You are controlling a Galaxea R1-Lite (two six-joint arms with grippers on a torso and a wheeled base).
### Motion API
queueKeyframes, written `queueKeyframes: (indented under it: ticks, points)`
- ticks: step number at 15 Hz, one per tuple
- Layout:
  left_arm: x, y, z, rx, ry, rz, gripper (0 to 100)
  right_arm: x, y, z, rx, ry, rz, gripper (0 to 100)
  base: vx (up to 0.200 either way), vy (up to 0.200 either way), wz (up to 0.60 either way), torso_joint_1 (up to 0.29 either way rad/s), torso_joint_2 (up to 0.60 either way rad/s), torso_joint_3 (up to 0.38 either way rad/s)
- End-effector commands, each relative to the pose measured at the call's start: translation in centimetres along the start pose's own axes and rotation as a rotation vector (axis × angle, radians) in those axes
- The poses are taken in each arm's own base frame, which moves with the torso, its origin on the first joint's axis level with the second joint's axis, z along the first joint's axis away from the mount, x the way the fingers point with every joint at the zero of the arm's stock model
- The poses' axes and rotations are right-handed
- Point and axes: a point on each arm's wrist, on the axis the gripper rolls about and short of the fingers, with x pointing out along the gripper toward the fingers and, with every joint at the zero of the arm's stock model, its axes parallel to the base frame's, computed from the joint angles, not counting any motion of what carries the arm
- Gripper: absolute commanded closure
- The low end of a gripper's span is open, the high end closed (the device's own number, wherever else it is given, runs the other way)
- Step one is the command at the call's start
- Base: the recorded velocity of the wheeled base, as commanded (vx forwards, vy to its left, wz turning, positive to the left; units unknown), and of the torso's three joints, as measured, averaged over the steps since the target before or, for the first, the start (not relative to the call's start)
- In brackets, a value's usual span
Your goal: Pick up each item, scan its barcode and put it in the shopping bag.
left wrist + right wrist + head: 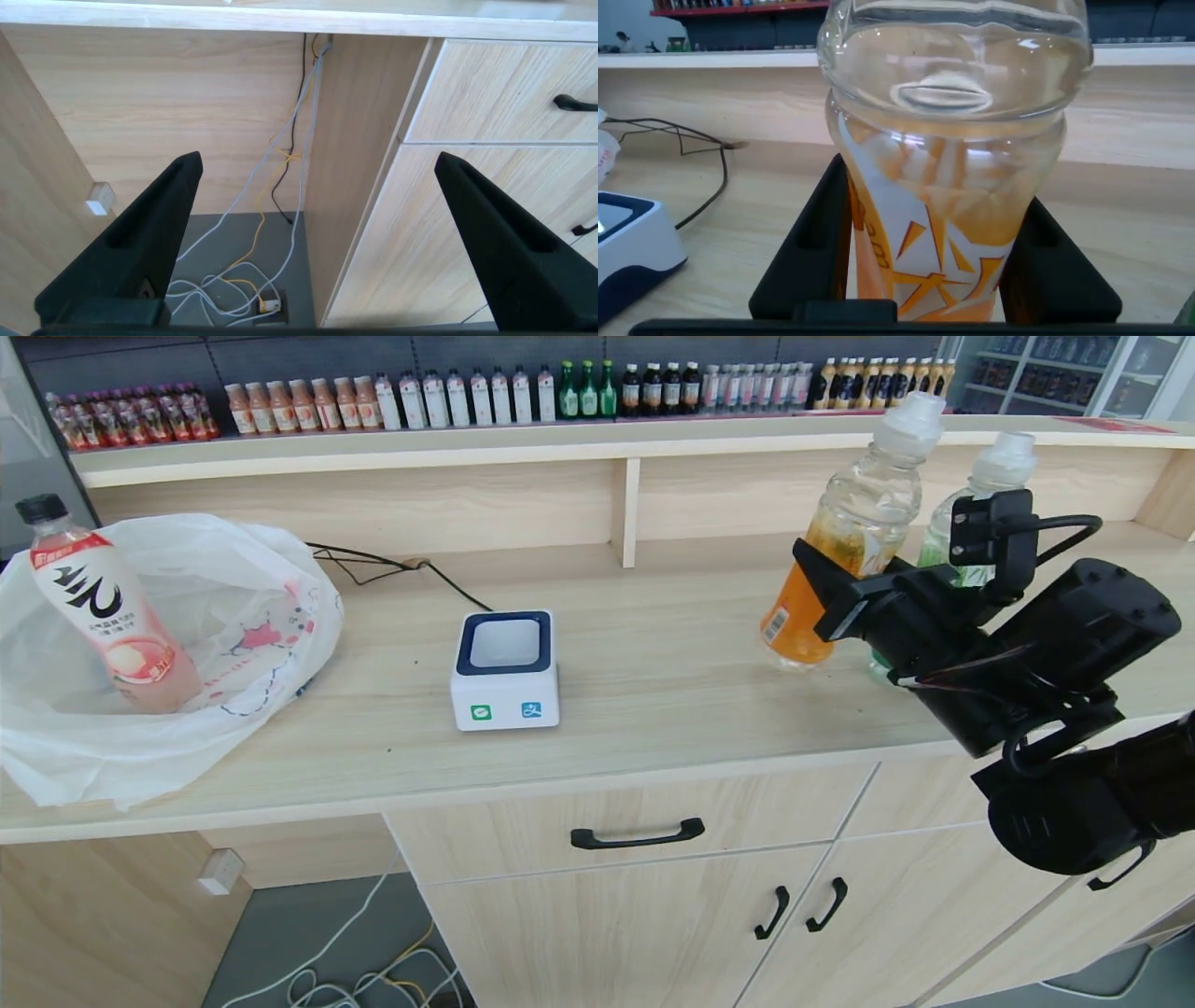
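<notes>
Head view: bare desk (672, 653) lies between scanner (505, 669) and right gripper (851, 586), clamped around orange drink bottle (854, 513), frame right; left gripper (318, 168) wide.

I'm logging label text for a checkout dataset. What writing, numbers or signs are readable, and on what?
Pink bottle in the shopping bag: big black stylised marks; small print unreadable.
Orange bottle: barcode, digits too small.
Scanner: green icon, blue icon, no words.
Shelf bottles: labels too small.
</notes>
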Motion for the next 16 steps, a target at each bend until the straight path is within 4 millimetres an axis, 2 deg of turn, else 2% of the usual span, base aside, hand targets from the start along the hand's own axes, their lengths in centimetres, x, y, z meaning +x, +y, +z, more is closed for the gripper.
queueKeyframes:
  ticks: [1,2,4,6,9,12,16]
  points:
    - [0.0,0.0,0.0,0.0,0.0,0.0,0,-0.8,0.0,2.0,0.004,-0.038,0.001,100,0.0,0.0,0.0,0.0,0.0,0.0]
    - [0.0,0.0,0.0,0.002,0.0,0.002,0,-1.0,0.0,2.4,0.004,-0.043,0.004,100,0.0,0.0,0.0,0.0,0.0,0.0]
    - [0.0,0.0,0.0,0.0,0.0,0.0,0,-3.2,0.4,4.1,0.001,-0.05,0.072,100,0.0,0.0,0.0,0.0,0.0,0.0]
    - [0.0,0.0,0.0,0.0,0.0,0.002,0,-4.8,0.9,5.1,0.008,-0.048,0.097,100,0.0,0.0,0.0,0.0,0.0,0.0]
    - [0.0,0.0,0.0,0.0,0.0,0.0,0,-8.6,3.1,6.0,0.049,-0.014,0.188,100,0.0,0.0,0.0,0.0,0.0,0.0]
    - [0.0,0.0,0.0,0.0,0.0,0.0,0,-11.7,3.9,4.8,0.074,0.071,0.229,100,0.0,0.0,0.0,0.0,0.0,0.0]
    - [0.0,0.0,0.0,0.0,0.0,0.002,0,-13.0,4.2,4.0,0.105,0.113,0.243,100,0.0,0.0,0.0,0.0,0.0,0.0]
